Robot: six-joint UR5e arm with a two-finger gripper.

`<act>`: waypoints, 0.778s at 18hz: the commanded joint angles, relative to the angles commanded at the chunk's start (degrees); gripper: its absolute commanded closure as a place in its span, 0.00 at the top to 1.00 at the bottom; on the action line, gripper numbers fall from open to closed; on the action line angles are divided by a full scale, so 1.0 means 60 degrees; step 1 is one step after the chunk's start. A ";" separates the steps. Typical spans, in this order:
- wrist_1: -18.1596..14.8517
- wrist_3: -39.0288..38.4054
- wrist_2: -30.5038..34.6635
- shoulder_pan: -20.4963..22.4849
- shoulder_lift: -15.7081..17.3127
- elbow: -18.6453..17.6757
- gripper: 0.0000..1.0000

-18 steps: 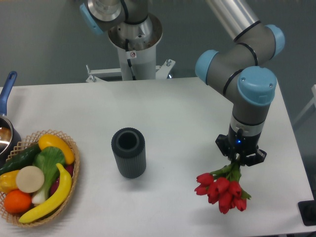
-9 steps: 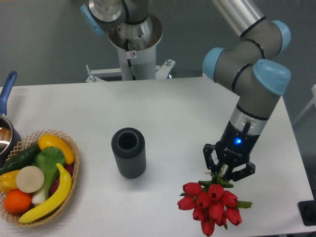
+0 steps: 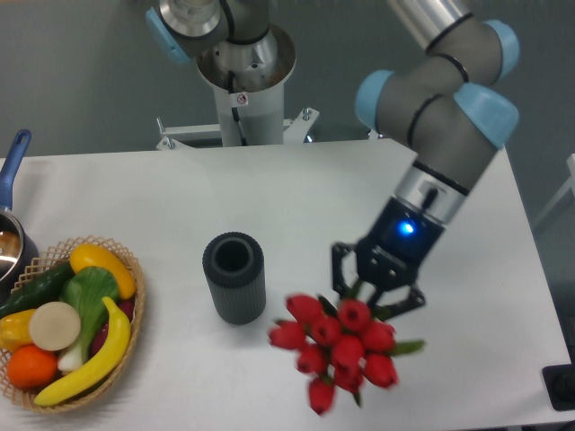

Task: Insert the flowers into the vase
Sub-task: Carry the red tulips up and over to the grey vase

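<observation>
I see fingers (image 3: pixel 375 289) clamped on stems of flowers (image 3: pixel 337 348); bunch in air, buds toward camera, slightly blurred; hangs just right of vase (image 3: pixel 234 277), not touching; vase upright on counter (image 3: pixel 296 193), mouth open, nothing between bunch and mouth; woven basket (image 3: pixel 128 334) of fruit well left; pot (image 3: pixel 13 235) at far left edge; dark object (image 3: pixel 561 386) at bottom right corner.

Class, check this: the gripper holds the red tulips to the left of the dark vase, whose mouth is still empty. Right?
Wrong side. In the camera view the gripper holds the flowers to the right of the vase; its mouth is indeed empty.
</observation>
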 joint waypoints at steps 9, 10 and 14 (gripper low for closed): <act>0.0352 0.0103 -0.1568 -0.0102 0.0514 -0.0470 0.13; 0.0352 0.0103 -0.1846 -0.0131 0.0616 -0.0601 0.13; 0.0352 0.0117 -0.2244 -0.0117 0.1172 -0.1376 0.14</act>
